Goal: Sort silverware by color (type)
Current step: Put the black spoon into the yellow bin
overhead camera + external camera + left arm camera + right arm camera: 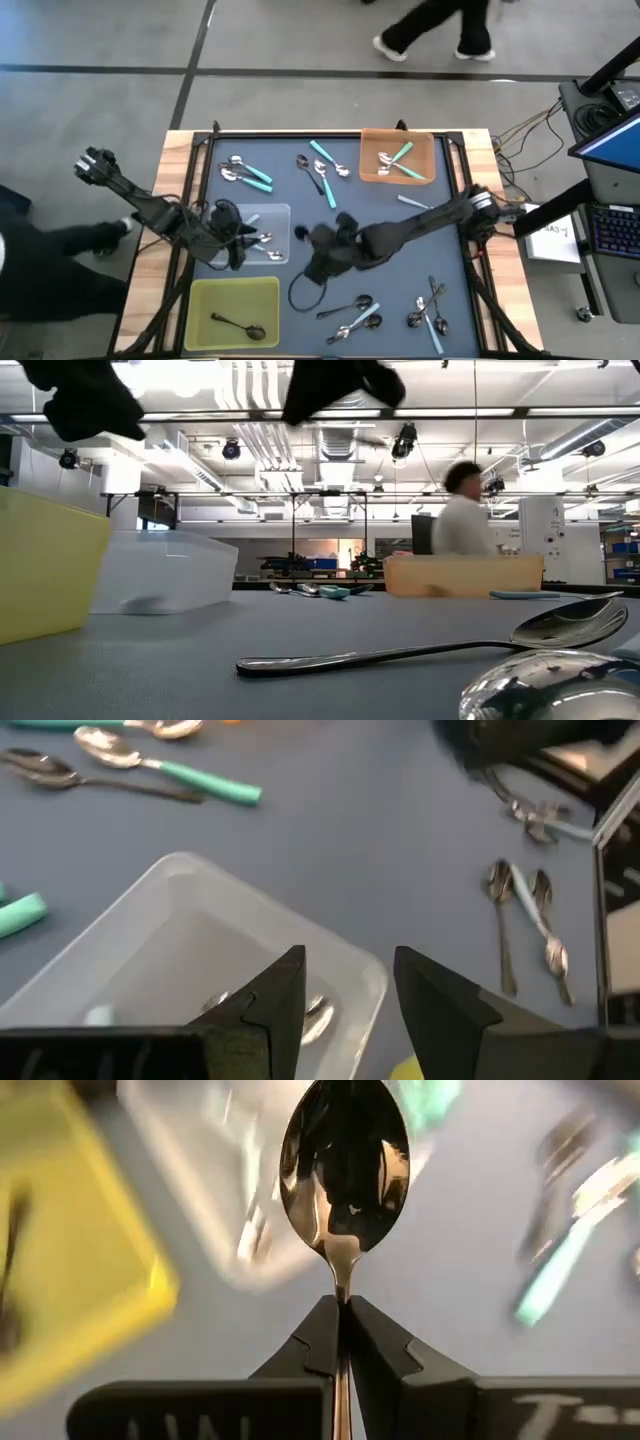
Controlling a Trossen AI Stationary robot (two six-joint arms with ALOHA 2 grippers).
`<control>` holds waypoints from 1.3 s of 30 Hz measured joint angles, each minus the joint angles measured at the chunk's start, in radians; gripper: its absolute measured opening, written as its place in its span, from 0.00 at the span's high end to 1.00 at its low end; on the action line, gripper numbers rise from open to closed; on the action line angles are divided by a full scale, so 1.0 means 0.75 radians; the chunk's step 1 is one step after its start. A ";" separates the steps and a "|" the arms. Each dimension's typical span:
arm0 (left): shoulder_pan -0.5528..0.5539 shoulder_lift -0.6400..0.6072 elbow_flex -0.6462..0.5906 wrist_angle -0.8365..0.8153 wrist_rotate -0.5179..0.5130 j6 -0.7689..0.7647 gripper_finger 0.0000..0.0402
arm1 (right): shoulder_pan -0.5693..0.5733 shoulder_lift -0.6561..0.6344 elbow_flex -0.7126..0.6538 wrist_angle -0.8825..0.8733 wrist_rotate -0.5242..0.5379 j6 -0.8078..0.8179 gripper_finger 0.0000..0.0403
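right gripper (343, 1315) held a dark metal spoon (345, 1165) above the counter (400, 270), jaws pinching its thin neck; left gripper (345, 995) spread over clear tray (180, 920); spoon could swivel or slip.

the table (395, 260) has a grey top inside a dark frame with wooden edges. the clear tray (268, 218) lies toward its left side. the yellow tray (200, 300) lies just below the clear tray in the high view, the orange tray (432, 160) well to its right at the far edge. loose spoons lie on the bare top: a cluster (245, 172) just beyond the clear tray, another (322, 172) between it and the orange tray, and more (355, 315) to the right of the yellow tray
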 joint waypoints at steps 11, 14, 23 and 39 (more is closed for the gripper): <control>0.002 0.382 0.032 0.669 -0.404 0.300 0.66 | -0.012 -0.064 0.001 0.578 0.331 -0.555 0.98; 0.002 0.469 0.093 0.689 -0.554 0.309 0.66 | -0.014 -0.051 0.001 0.679 0.333 -0.667 0.98; 0.002 0.673 0.355 0.689 -0.683 0.525 0.66 | -0.017 -0.051 0.003 0.870 0.329 -0.858 0.98; -0.003 0.750 0.508 0.558 -0.935 0.516 0.91 | 0.000 -0.056 0.006 0.907 0.325 -0.847 0.98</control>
